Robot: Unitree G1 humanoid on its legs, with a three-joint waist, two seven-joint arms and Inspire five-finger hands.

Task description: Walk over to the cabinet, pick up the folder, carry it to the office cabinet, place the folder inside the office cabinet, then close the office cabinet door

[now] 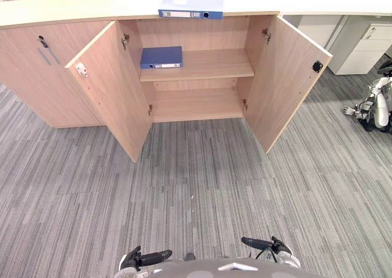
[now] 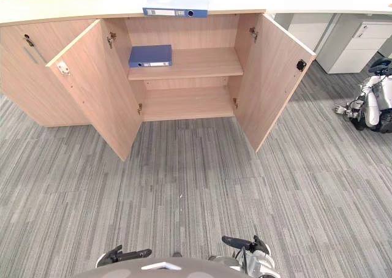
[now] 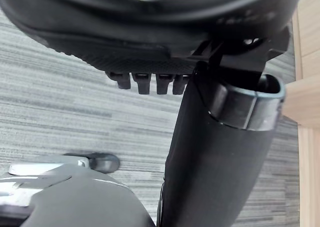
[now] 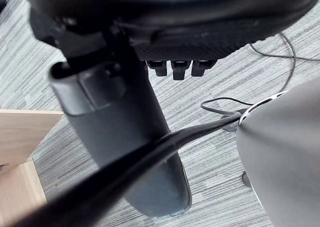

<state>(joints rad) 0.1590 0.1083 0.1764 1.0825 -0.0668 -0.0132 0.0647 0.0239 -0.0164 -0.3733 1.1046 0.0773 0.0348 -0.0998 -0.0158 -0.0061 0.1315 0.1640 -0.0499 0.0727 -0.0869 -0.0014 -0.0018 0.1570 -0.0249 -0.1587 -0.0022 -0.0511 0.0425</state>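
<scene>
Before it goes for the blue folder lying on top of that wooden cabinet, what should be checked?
1. Blue binder folder lies flat at the front edge of the pale cabinet top: ok.
2. Left wooden door and right wooden door stand wide open: ok.
3. Upper wooden shelf has free room beside a second blue folder: ok.
4. Left hand and right hand hold nothing, fingers relaxed: ok.
5. Folder within arm's reach: not ok; grey striped carpet lies between.
</scene>
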